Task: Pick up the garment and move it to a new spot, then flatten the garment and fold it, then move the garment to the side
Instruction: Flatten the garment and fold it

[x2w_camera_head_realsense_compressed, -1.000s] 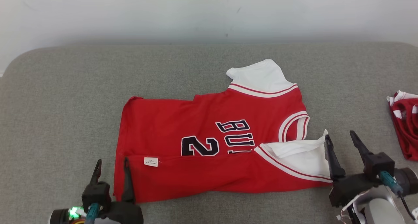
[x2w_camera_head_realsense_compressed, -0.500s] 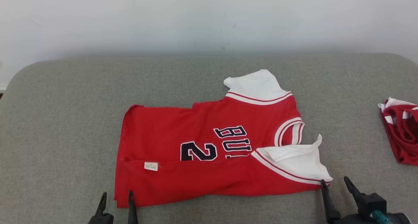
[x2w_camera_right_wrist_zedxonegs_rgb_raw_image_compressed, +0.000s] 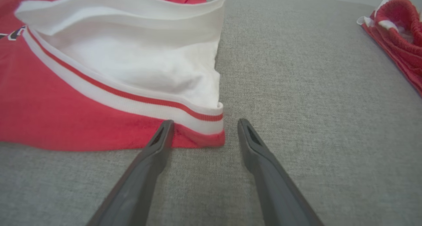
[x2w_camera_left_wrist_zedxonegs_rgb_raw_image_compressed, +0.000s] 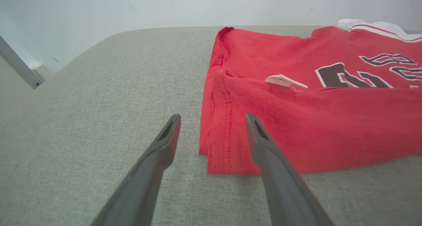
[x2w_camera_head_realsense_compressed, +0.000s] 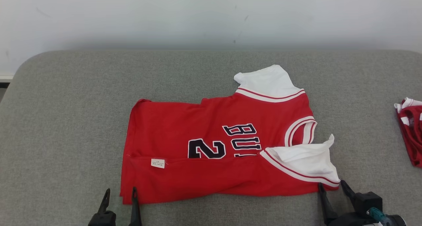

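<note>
The garment [x2w_camera_head_realsense_compressed: 211, 153] is a red jersey with white sleeves and dark lettering, lying on the grey cushion with its near long edge folded over; a white label [x2w_camera_head_realsense_compressed: 157, 163] shows on the fold. My left gripper [x2w_camera_head_realsense_compressed: 120, 192] stands open at the garment's near left corner [x2w_camera_left_wrist_zedxonegs_rgb_raw_image_compressed: 224, 143], with nothing between its fingers. My right gripper [x2w_camera_head_realsense_compressed: 331, 186] stands open at the near right corner, by the white sleeve [x2w_camera_right_wrist_zedxonegs_rgb_raw_image_compressed: 138, 64], also holding nothing. In both wrist views one fingertip reaches over the cloth edge.
A second red and white cloth bundle [x2w_camera_head_realsense_compressed: 410, 130] lies at the far right of the cushion [x2w_camera_head_realsense_compressed: 66, 120], also seen as the bundle [x2w_camera_right_wrist_zedxonegs_rgb_raw_image_compressed: 395, 31]. A pale wall [x2w_camera_head_realsense_compressed: 197, 15] rises behind the cushion. Bare grey surface surrounds the garment.
Both grippers moved lower at the garment's near corners, leaving the fold lying flat. The camera view shifted slightly; the garment itself stays put.
</note>
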Controlling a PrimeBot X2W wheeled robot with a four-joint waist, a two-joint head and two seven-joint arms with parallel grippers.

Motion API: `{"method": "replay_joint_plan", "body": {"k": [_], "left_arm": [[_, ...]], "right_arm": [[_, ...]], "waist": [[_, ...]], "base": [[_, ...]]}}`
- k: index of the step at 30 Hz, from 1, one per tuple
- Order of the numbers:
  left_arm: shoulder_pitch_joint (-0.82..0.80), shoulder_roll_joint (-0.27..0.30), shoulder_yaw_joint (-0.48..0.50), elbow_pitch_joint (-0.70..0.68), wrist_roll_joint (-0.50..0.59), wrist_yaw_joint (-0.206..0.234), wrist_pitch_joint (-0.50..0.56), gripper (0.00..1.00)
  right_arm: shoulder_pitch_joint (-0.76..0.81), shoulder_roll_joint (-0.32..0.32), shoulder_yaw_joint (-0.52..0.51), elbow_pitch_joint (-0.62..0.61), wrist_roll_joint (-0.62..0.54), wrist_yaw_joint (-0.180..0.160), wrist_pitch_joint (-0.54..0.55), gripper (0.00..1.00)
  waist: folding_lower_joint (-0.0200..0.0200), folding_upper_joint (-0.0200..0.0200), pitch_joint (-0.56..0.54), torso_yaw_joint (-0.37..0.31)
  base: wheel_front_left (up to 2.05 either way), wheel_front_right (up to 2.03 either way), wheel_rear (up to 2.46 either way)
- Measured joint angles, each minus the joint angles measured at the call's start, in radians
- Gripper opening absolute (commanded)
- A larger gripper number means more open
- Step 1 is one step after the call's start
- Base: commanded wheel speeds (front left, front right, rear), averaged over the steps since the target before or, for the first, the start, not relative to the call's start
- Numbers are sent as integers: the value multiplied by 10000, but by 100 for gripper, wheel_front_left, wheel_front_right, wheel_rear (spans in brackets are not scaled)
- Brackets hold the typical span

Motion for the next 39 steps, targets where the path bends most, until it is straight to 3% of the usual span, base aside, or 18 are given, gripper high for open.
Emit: {"method": "replay_joint_plan", "body": {"k": [2,3,4,5,8,9,10,31,33,35,39], "left_arm": [[-3,0,4,0,0,-29,0,100],[-9,0,15,0,2,-31,0,100],[-24,-2,21,0,2,-40,0,100],[-40,-2,29,0,2,-42,0,100],[-110,0,35,6,2,-113,0,100],[-137,-2,35,13,2,-115,0,100],[-173,-2,35,21,0,-117,0,100],[-596,0,117,1185,-892,-221,0,100],[-714,-6,104,1436,-1034,-272,0,57],[-802,-4,73,1676,-1200,-297,-4,0],[-942,-19,8,1902,-1333,-393,-12,0]], "right_arm": [[-110,-13,36,169,117,0,-6,96],[-154,-27,59,199,169,0,-6,87],[-177,-50,86,205,213,0,-8,75],[-209,-63,128,209,251,0,-13,55],[-338,-115,282,180,382,0,-15,27],[-360,-146,332,157,416,0,-15,4],[-369,-165,391,111,464,0,-15,0],[-388,-667,1007,-593,936,0,2,0],[-404,-704,1030,-648,953,0,2,0],[-406,-727,1043,-702,997,0,2,0],[-406,-729,1049,-757,1012,0,4,0]], "waist": [[-1,0,50,20],[0,0,77,28],[0,-1,109,35],[0,-1,139,40],[0,0,243,49],[0,0,273,51],[0,0,299,50],[2,0,655,-345],[2,0,705,-386],[1,0,740,-418],[2,0,748,-446]], "base": [[0,0,0],[0,0,0],[0,0,0],[0,0,0],[0,0,0],[0,0,0],[0,0,0],[0,0,0],[0,0,0],[0,0,0],[0,0,0]]}}
